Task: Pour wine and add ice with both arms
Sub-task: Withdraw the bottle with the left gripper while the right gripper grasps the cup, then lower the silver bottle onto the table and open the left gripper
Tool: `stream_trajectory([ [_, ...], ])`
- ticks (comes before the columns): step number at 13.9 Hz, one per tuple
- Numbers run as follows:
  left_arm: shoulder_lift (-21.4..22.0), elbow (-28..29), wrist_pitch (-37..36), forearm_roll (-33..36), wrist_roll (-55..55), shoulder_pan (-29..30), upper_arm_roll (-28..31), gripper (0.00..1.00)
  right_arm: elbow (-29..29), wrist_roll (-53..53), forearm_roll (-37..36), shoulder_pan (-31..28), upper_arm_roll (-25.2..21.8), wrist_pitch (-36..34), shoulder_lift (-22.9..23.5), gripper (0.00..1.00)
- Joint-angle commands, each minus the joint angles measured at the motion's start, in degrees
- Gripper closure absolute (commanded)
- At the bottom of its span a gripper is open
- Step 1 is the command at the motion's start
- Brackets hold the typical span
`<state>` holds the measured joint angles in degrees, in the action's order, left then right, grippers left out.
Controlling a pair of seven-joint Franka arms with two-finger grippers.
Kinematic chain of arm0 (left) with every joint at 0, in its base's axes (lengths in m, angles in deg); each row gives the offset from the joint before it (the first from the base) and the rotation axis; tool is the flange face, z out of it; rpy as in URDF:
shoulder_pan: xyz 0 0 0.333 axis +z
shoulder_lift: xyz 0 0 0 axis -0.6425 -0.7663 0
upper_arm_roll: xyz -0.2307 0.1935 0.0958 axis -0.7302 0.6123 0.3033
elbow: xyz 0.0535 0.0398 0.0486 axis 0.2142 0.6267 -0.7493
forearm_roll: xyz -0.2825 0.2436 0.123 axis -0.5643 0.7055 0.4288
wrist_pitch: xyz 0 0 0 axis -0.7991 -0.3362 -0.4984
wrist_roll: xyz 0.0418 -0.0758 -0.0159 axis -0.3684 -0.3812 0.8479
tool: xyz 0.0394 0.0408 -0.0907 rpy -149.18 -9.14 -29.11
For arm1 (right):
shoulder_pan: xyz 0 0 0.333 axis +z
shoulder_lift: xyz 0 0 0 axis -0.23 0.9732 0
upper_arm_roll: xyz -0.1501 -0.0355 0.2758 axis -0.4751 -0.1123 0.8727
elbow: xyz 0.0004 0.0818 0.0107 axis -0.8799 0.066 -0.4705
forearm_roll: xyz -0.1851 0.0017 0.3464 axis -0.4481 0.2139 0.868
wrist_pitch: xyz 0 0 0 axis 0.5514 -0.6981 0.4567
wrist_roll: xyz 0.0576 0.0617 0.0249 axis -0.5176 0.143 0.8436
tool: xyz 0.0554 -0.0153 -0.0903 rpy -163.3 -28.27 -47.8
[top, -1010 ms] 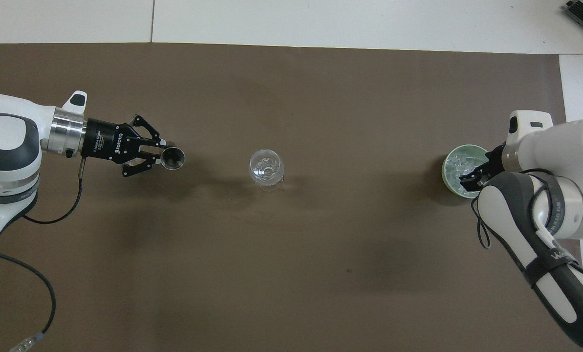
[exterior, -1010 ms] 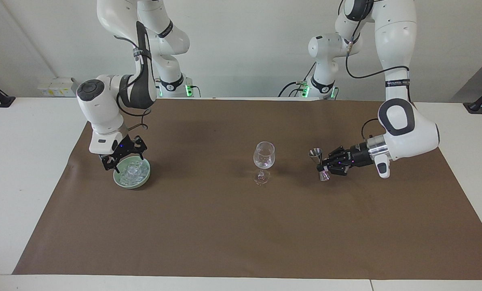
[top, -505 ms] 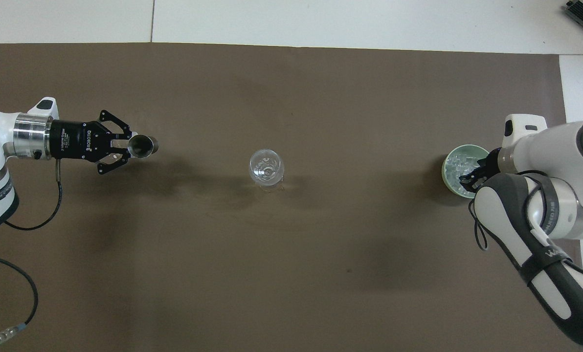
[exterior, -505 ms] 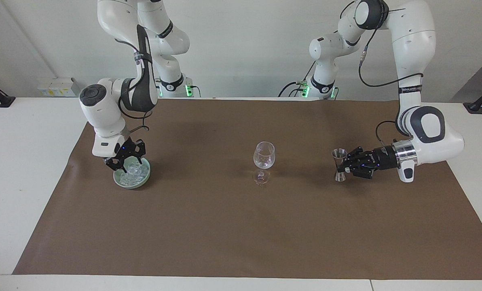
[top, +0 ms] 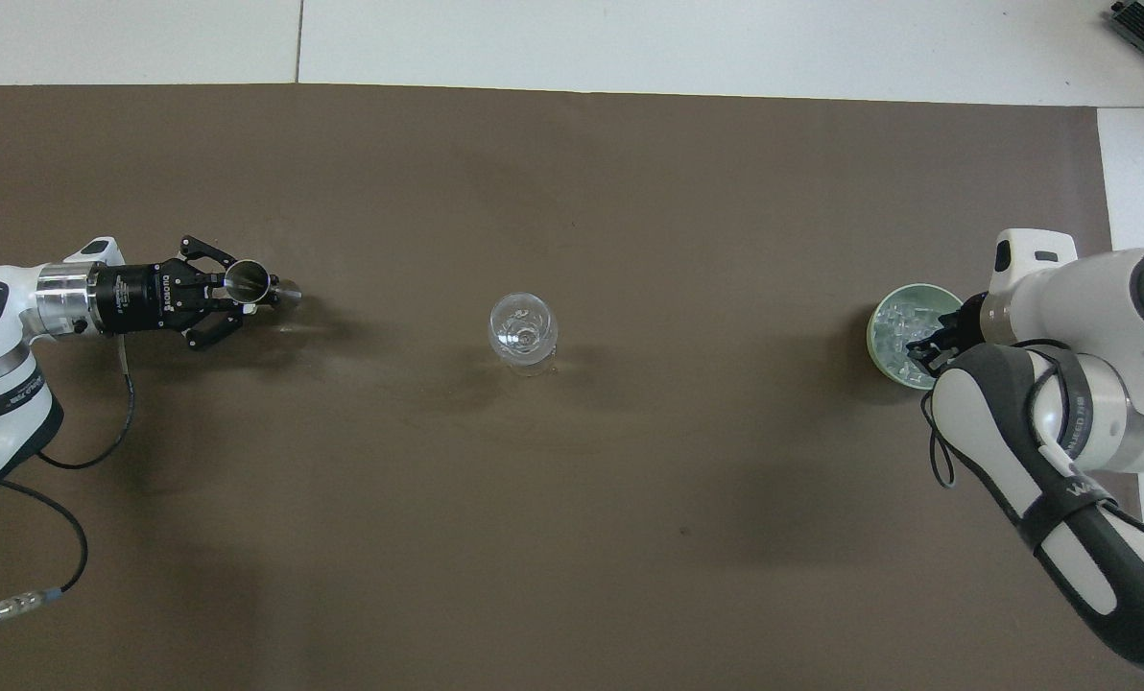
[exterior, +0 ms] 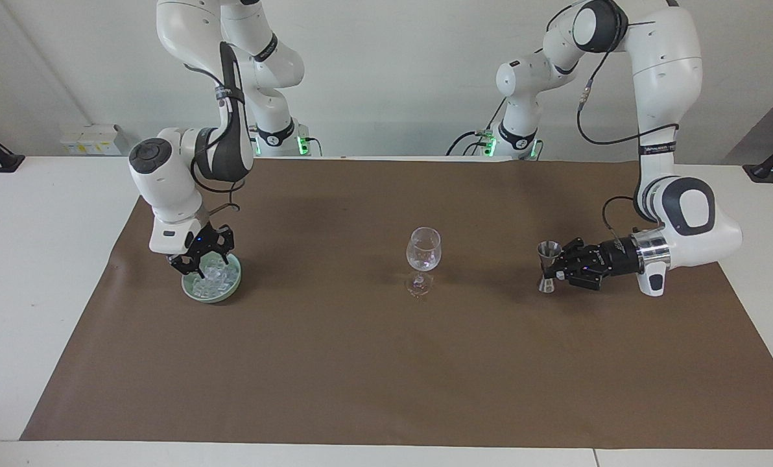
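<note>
A clear stemmed wine glass [exterior: 423, 250] [top: 523, 331] stands upright mid-mat. Toward the left arm's end, my left gripper [exterior: 553, 268] [top: 246, 286] lies level and is shut on the waist of a steel jigger [exterior: 546, 259] [top: 249, 279]. The jigger is upright with its foot above the mat. No wine shows. Toward the right arm's end, a pale green bowl [exterior: 214, 297] [top: 874, 331] holds a heap of ice [exterior: 216, 277] [top: 893, 319]. My right gripper [exterior: 200, 263] [top: 917, 347] points down into the bowl among the cubes, at its rim nearer the robots.
A brown mat [exterior: 360, 363] [top: 572, 499] covers most of the white table [exterior: 30, 259]. The right arm's forearm [top: 1061, 480] hangs over the mat's corner beside the bowl. A black cable [top: 63, 451] trails from the left arm.
The left gripper has carried the jigger away from the glass toward the left arm's end and lowered it. The right gripper has settled deeper into the bowl.
</note>
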<state>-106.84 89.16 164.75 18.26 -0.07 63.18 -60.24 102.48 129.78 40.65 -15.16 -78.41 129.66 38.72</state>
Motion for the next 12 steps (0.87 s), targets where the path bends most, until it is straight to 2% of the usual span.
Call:
stream_trajectory([
  [1,-1.98,-0.91,-2.09,-0.99,0.05,3.25,-0.57,1.0,0.67,1.53,0.03,-0.86,0.45,1.16,-0.19,0.61],
  [4,-3.29,-0.56,-1.22,-0.99,-0.04,5.45,-0.57,1.0,0.76,1.0,0.03,-0.68,0.45,1.16,-0.19,0.6],
  [5,-3.3,-0.56,-0.52,-0.91,-0.04,5.89,-0.57,1.0,0.85,0.91,0.03,-0.68,0.45,1.07,-0.1,0.56],
  [7,-3.82,-0.21,0.11,-0.82,-0.04,6.59,-0.65,1.0,0.94,0.91,0.03,-0.77,0.45,1.07,-0.01,0.54],
  [8,-4.26,-0.21,0.19,-0.73,-0.04,6.69,-0.57,1.0,0.85,1.0,0.03,-0.77,0.45,1.16,-0.01,0.58],
  [10,-4.44,-0.21,0.72,0.58,-0.04,6.69,-0.65,1.0,0.85,1.35,0.03,-0.77,0.45,1.07,-0.01,0.93],
  [11,-4.53,-0.21,0.98,0.85,-0.04,6.77,-0.74,1.0,0.85,1.09,0.03,-0.68,0.45,0.89,-0.01,1.0],
  [12,-4.61,-0.21,1.51,1.03,-0.04,6.69,-0.74,1.0,0.85,1.0,0.03,-0.68,0.45,0.81,-0.01,1.0],
])
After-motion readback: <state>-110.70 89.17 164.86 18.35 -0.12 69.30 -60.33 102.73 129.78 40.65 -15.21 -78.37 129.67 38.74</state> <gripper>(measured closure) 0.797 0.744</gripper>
